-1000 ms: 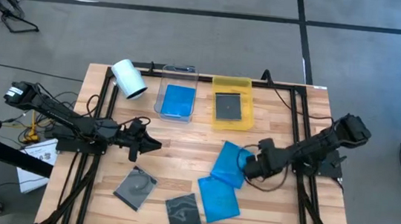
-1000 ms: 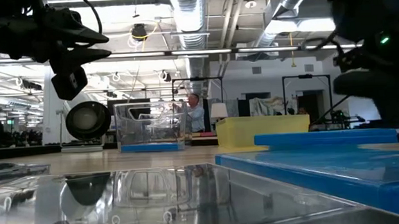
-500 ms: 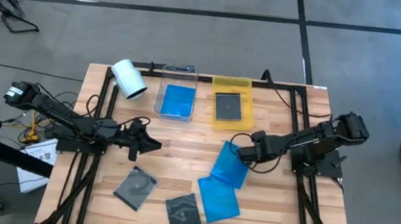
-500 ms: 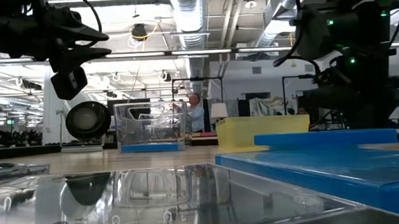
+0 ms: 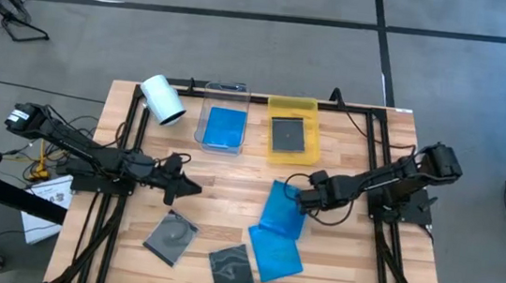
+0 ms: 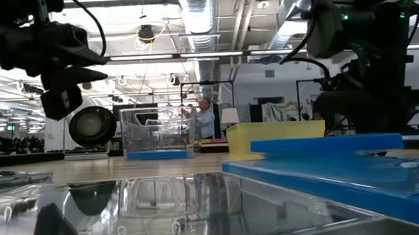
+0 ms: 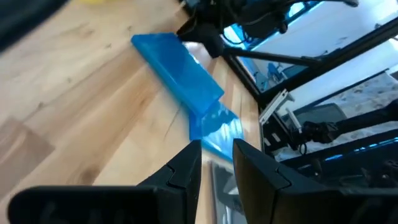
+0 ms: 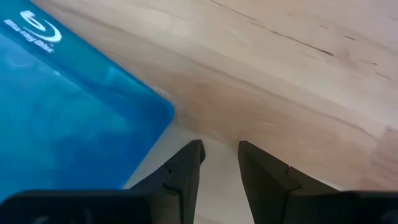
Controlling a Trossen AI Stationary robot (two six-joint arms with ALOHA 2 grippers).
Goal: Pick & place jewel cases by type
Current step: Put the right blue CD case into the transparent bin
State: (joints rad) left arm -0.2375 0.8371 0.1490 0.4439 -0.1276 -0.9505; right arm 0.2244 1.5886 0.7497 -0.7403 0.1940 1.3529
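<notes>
High view, right gripper [image 5: 298, 195] sitting at the corner of a blue jewel case [image 5: 283, 208] mid-table, left gripper [image 5: 193, 188] hovering over bare wood, right wrist view, fingers [image 8: 186, 167] slightly parted, grasping nothing, left wrist view, fingers [image 7: 184, 169] slightly parted, empty.

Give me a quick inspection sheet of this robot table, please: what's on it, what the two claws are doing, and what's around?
Surface: wooden table, black frame.
Job's things: blue jewel case in the clear tray; dark case in the yellow tray; two loose blue cases, overlapping; two dark cases near the front edge.
Clutter: white roll at the table's back left corner.
Grippers: left gripper above bare wood, holding nothing, fingers slightly apart; right gripper at the upper blue case's corner, fingers slightly apart, not gripping.
Cables: black cables along both arms.
Surroundings: grey floor; a person far behind in the low view.
</notes>
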